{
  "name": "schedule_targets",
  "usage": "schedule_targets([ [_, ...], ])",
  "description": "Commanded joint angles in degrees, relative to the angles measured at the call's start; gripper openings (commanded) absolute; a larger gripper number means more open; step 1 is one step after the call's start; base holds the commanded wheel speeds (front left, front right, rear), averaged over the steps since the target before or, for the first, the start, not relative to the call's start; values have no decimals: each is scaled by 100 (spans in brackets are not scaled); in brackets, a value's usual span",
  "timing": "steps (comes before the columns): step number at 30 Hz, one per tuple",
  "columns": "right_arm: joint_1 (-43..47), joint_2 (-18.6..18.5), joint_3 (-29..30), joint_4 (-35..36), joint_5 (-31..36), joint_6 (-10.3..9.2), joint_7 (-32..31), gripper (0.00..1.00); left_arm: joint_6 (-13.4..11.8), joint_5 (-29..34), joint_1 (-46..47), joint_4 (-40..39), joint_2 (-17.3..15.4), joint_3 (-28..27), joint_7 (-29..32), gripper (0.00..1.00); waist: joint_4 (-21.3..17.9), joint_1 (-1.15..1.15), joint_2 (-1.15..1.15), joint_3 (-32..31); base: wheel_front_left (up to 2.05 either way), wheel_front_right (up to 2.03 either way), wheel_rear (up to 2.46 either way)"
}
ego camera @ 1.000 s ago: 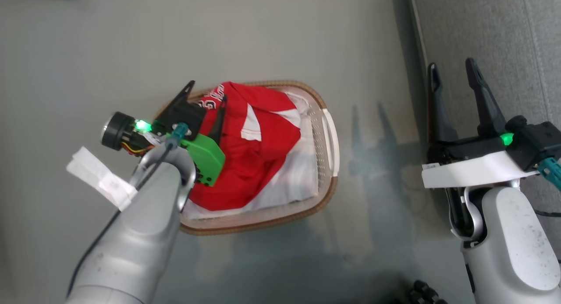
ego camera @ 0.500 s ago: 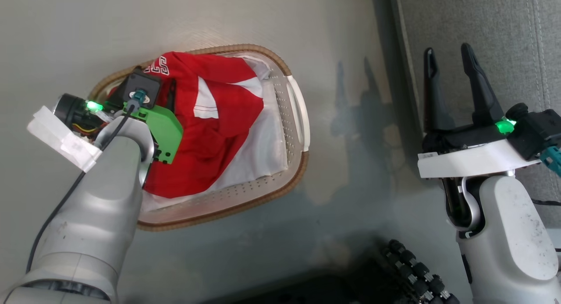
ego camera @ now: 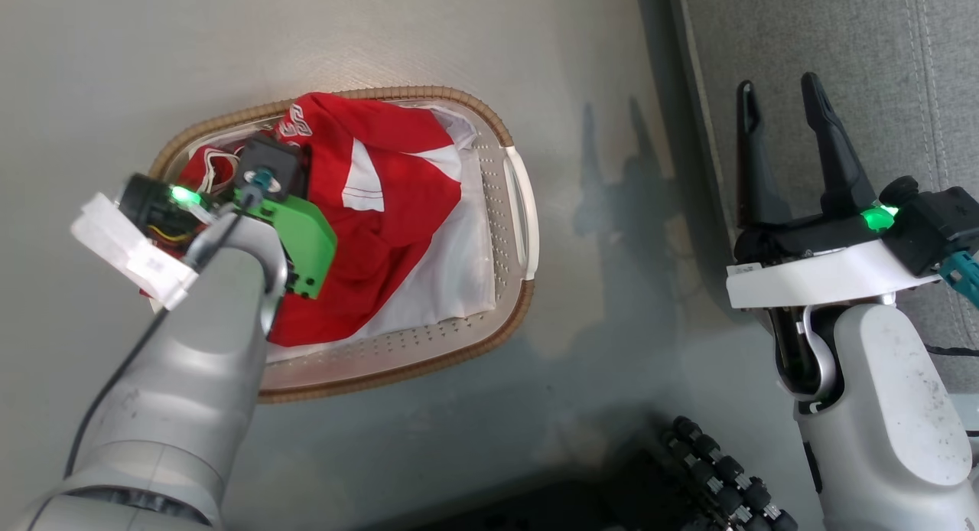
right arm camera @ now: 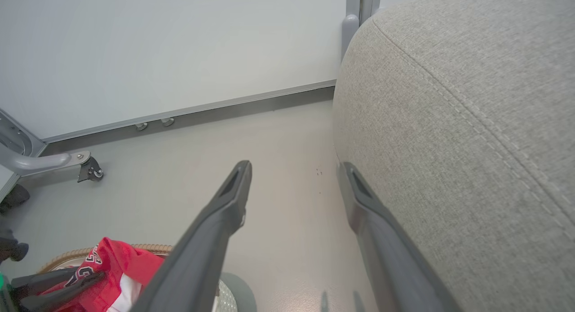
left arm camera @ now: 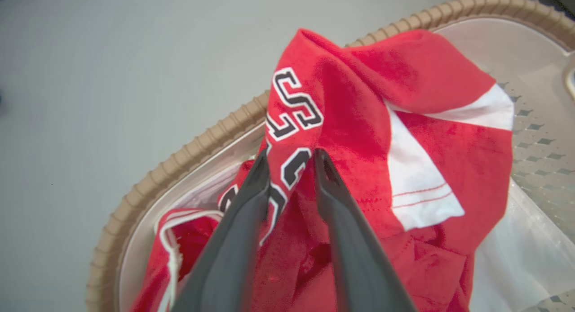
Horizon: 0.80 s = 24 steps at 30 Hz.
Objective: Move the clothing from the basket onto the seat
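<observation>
Left gripper [left arm camera: 292, 161]: two dark fingers [left arm camera: 233, 240] set close together, either side of a raised fold of red jersey [left arm camera: 359, 123]. Firmness of grip cannot be determined. Black-and-white letters [left arm camera: 292, 100] run along the fold, partly between the fingertips. The jersey carries white panels [left arm camera: 417, 177] and white trim. It lies in a pale basket with a brown ribbed rim [left arm camera: 188, 154]. Grey floor [left arm camera: 112, 69] lies beyond the rim, on the far left. A white cloth [left arm camera: 525, 258] lies under the jersey to the right.
</observation>
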<state>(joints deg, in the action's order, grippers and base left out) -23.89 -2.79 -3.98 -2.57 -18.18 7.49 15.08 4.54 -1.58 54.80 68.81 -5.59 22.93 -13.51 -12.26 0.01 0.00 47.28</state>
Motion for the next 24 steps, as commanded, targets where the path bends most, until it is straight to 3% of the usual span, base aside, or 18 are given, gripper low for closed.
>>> schedule_targets([
  [1,30,-19,0,-24,-25,0,14,100,13,-30,-51,18,36,35,-34,22,2,-1,0,-32,0,0,0],
  [2,47,-19,5,-29,-21,0,14,100,15,-35,-64,41,31,44,-43,0,7,-1,0,-54,0,0,0],
  [15,283,-20,209,-225,236,0,14,100,101,-246,-496,-210,192,184,-169,0,357,-1,0,-860,0,0,0],
  [24,658,-23,368,-383,532,0,14,100,225,-467,-1043,-1148,198,255,-173,0,784,-1,0,-1871,0,0,0],
])
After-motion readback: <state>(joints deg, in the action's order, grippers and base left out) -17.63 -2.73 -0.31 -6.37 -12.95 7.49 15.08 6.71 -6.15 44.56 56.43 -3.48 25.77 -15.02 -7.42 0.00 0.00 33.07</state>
